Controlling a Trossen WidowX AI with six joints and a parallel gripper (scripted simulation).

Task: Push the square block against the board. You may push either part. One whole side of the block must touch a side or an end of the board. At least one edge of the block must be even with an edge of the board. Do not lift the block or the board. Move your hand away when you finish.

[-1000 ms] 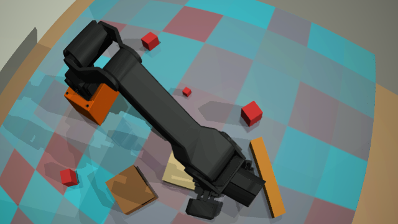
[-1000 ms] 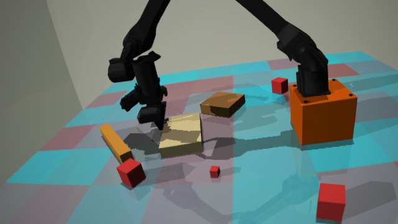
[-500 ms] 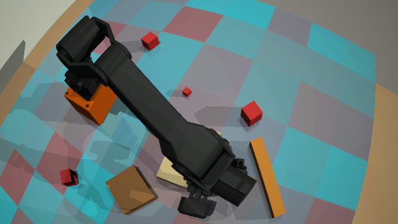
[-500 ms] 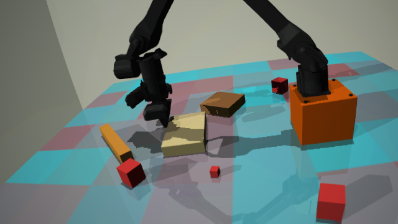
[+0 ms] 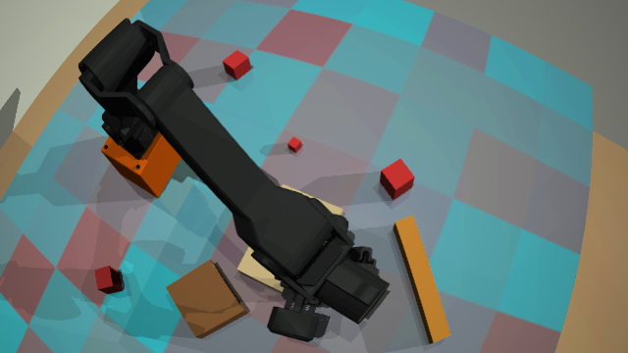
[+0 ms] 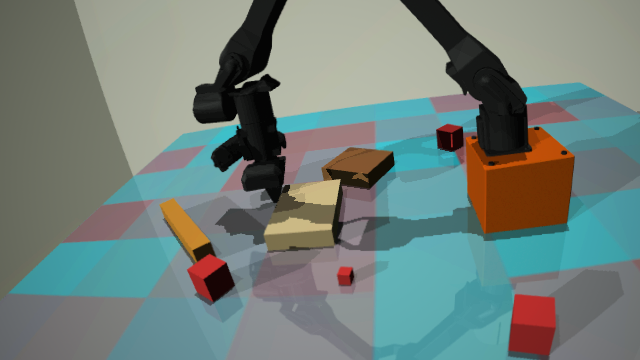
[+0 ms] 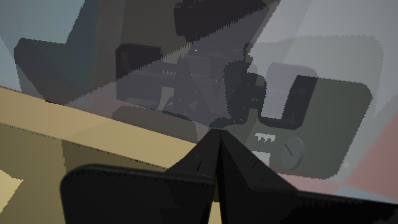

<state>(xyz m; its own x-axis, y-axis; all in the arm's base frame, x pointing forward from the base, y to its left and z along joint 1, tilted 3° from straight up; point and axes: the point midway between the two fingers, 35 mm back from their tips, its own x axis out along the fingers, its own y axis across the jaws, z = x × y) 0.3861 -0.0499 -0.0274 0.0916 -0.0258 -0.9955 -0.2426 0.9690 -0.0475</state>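
The brown square block (image 5: 206, 299) (image 6: 357, 159) lies flat. The cream board (image 5: 257, 270) (image 6: 300, 227) (image 7: 90, 122) lies flat beside it, partly hidden by the arm in the top view. One corner of the board points at a side of the block, with a narrow gap. Their edges are at an angle to each other. My gripper (image 6: 276, 201) (image 7: 217, 136) is shut and empty. Its tips are low at the board's side that faces the orange bar; whether they touch it I cannot tell. The fingertips are hidden in the top view.
A long orange bar (image 5: 423, 279) (image 6: 185, 229) lies on the board's other side. A red cube (image 5: 397, 178) (image 6: 211, 278) is near its end. A small red cube (image 5: 294, 144) (image 6: 345, 276) and two other red cubes lie around. The orange arm base (image 5: 157, 172) (image 6: 525, 195) stands farther off.
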